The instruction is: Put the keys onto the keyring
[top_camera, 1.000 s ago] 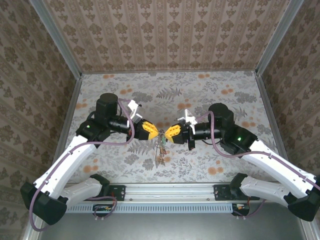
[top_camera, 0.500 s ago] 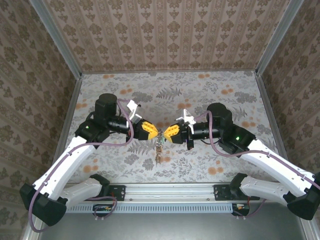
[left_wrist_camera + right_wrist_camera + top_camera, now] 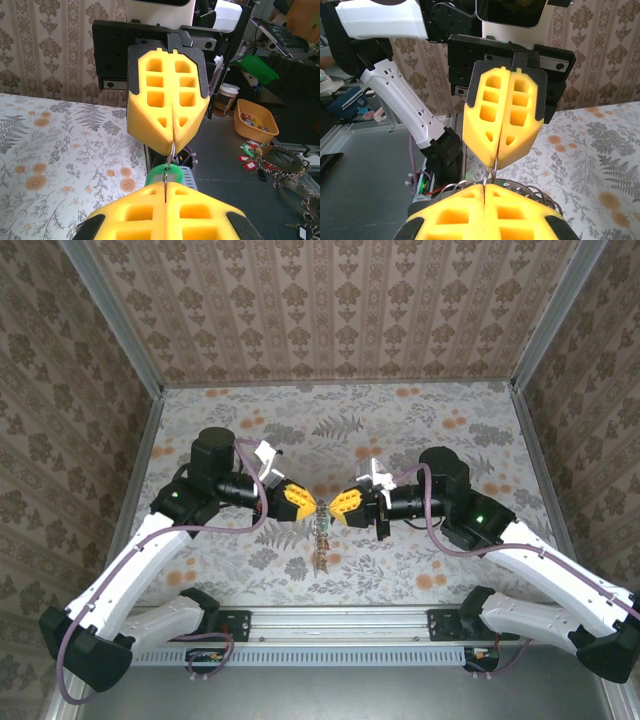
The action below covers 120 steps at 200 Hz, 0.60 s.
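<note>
Over the middle of the table my left gripper and right gripper meet tip to tip. Both are shut on one thin metal wire of the keyring, which hangs below them with its trinkets. In the left wrist view the wire leaves my left gripper, passes in front of a green piece hanging lower and enters the shut right gripper. In the right wrist view my right gripper pinches the same wire under the left gripper. Grey loops of the keyring curve behind it.
Patterned walls close the floral table on three sides, and a metal rail runs along the near edge. Beyond the table stand an orange bowl with tagged keys in it and more loose keys on a dark bench.
The hanging bunch has swung slightly under the grippers. Both grippers stay shut and tip to tip, almost in the same place.
</note>
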Available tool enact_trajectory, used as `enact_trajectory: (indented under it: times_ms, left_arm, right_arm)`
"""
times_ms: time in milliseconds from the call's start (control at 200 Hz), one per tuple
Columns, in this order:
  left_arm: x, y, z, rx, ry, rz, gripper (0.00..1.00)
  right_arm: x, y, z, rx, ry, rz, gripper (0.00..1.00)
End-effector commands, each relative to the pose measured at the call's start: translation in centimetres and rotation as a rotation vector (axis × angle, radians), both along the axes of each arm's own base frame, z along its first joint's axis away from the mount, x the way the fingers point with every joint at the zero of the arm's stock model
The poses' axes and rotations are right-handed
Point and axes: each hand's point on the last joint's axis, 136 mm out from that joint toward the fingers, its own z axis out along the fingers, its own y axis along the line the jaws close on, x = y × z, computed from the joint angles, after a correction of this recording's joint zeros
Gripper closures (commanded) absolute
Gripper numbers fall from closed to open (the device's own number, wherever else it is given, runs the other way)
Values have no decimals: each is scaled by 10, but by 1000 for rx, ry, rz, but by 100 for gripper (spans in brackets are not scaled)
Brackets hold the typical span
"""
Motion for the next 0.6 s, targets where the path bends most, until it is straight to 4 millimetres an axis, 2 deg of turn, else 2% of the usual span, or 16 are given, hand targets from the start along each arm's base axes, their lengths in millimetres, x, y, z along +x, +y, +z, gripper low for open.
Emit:
enact_trajectory:
  times_ms: [0,595]
  left_arm:
    - [-10,4,16,-46,-64,-35,100]
    - [-12,5,18,-49,-68,-37,100]
  right_arm:
    - [-1,1,1,7,2,2,100]
    - [4,1,1,15,-6,-17,100]
